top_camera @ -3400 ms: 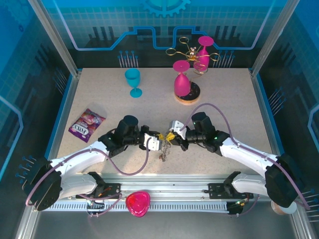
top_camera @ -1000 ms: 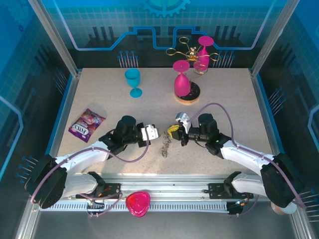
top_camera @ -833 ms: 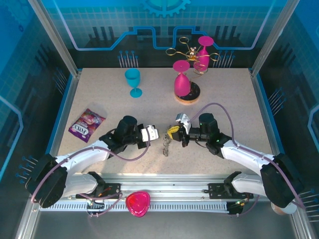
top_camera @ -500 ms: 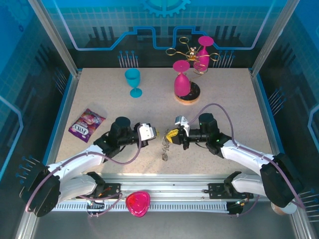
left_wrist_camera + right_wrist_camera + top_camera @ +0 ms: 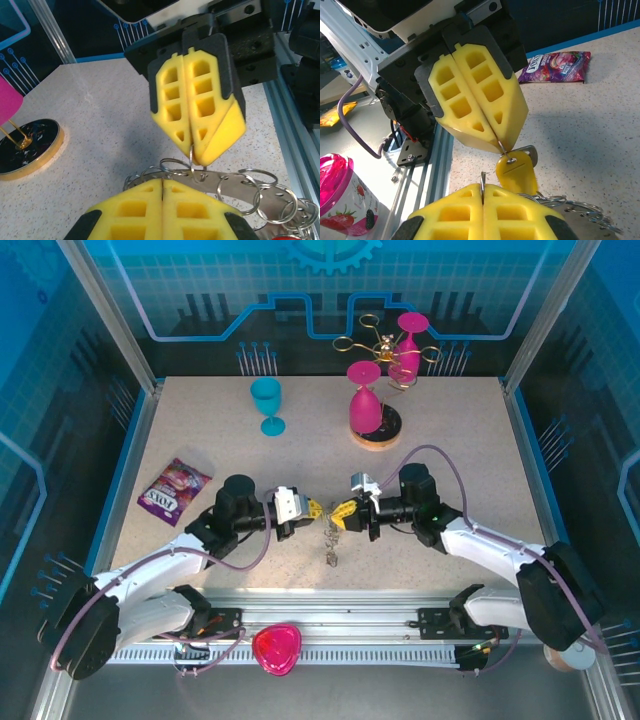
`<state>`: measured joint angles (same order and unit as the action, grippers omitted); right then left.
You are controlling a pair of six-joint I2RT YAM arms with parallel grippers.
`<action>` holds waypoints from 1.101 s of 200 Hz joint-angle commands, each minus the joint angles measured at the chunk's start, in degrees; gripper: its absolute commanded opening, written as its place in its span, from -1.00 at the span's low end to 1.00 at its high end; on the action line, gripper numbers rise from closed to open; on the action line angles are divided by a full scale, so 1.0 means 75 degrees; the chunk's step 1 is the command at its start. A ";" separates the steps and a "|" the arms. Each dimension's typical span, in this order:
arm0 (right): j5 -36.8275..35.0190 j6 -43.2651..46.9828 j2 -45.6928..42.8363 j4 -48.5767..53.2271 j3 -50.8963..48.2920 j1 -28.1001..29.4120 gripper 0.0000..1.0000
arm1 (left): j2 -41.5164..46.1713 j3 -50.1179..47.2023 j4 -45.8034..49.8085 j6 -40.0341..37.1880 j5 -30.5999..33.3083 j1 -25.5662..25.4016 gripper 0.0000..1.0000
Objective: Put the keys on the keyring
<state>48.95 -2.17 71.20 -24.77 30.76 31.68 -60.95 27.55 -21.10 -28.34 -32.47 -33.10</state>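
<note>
Two arms are reaching in from 6 o'clock and meeting nose to nose near the front middle of the table (image 5: 460, 450); the left gripper (image 5: 306, 508) is pointing towards 3 o'clock and the right gripper (image 5: 345, 512) towards 9 o'clock, their tips near each other. Both grippers are squeezing fully closed. Seen from the right wrist, the left one is pinching a thin metal stem from which one yellow key (image 5: 516, 174) is dangling; seen from the left wrist, the right one is nipping one small wire loop on the rim of the keyring (image 5: 240, 196).

The keyring, one flat grey ring, is hanging at 6 o'clock from the two tips; a small dark bunch is trailing below it. The keys (image 5: 329, 556) in that bunch are showing too small to count; whether they are touching the table I cannot tell.

Three goblets are standing at the far side. One teal goblet (image 5: 266, 403) is at 11 o'clock from the grippers; two pink goblets (image 5: 365, 400) are at 1 o'clock, both mouth-down, one hanging above the round base of the single gold wire stand (image 5: 372, 343), the other higher on it. One candy packet (image 5: 174, 487) is lying at 9 o'clock; one pink tub (image 5: 277, 648) is sitting at 7 o'clock, past the table's near edge.
</note>
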 commanded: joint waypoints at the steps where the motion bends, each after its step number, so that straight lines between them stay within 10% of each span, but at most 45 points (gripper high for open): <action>1: 0.0281 -0.0287 0.0102 -0.0714 0.0281 -0.0123 -1.00 | 0.0065 -0.0134 -0.0283 0.0137 -0.0510 0.0076 -1.00; 220: -0.1918 -0.1824 0.0260 -0.2084 0.0000 -0.0033 -1.00 | -0.0153 -0.0109 -0.0733 0.0038 -0.0286 -0.0020 -1.00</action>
<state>39.92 -14.22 72.77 -35.31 30.72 31.48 -61.54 27.44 -25.61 -28.38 -32.14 -32.51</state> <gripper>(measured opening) 0.057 0.047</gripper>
